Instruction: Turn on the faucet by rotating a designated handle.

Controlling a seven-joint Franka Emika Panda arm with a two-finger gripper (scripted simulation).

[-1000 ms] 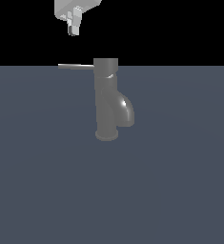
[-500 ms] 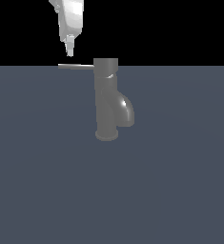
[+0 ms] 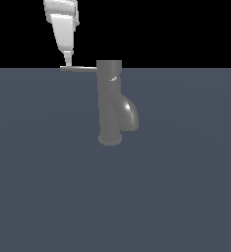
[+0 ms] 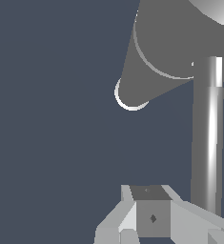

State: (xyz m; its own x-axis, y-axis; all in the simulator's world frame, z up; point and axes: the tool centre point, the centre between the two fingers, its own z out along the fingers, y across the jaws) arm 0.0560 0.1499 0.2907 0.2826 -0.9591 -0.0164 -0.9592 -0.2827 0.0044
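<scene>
- Faucet (image 3: pixel 110 106) stands upright on the flat grey surface (image 3: pixel 48 187), column on its round base flange, short curved spout bulging toward the exterior view's right.
- Handle (image 3: pixel 80 69) is the thin straight rod leaving the column's cap horizontally toward the exterior view's left; in the wrist view it runs as a bright bar (image 4: pixel 208 138) beside the fingers.
- Your gripper (image 3: pixel 67 63) hangs point-down over the rod's free end, its tip at or just above the metal; contact cannot be confirmed.
- Its fingers look drawn close together, yet neither view shows the gap clearly, so you cannot tell how wide they are, and nothing appears held.
- Expect rigid, glossy metal: no give, likely slippery, fixed base, motion only about the column's axis.
- Work near the free end, where leverage is greatest; push sideways against the rod rather than pinching.
- Keep the finger low enough that the round rod does not slide under it.
</scene>
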